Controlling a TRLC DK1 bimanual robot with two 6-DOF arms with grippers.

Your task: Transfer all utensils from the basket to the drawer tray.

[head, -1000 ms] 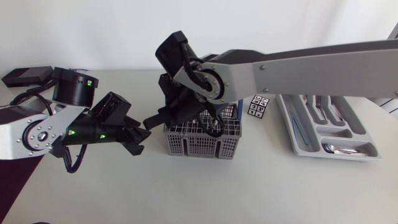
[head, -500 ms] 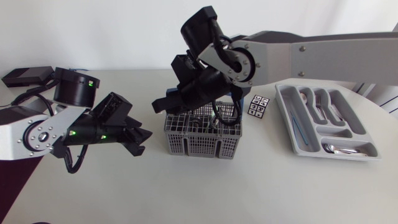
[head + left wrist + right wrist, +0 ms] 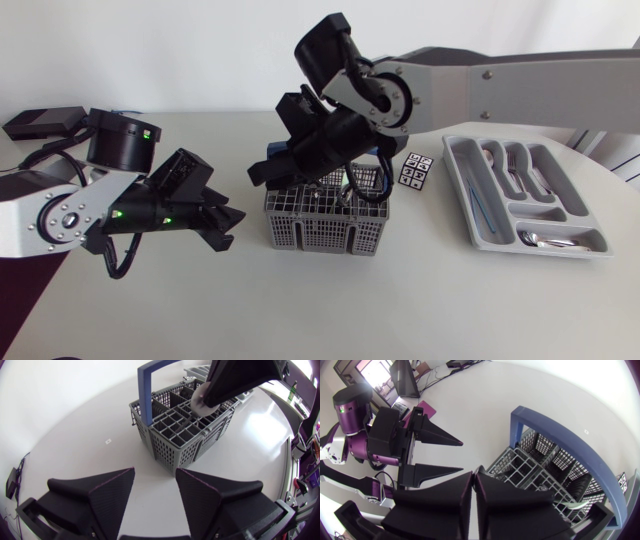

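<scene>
The head camera is fixed above the table [image 3: 300,310] and looks down from some distance, taking in both arms. The left arm [image 3: 60,215] enters at 9 o'clock and the right arm [image 3: 520,90] at 3 o'clock, with the basket [image 3: 325,222] near centre. The left wrist camera sits on its arm's last link and looks low across the table, past the left gripper [image 3: 155,472], to the basket near ahead at its 12 o'clock. The right wrist camera hangs close over the basket, looking down past the right gripper [image 3: 475,471] and facing the left gripper. All three views share the basket.
</scene>
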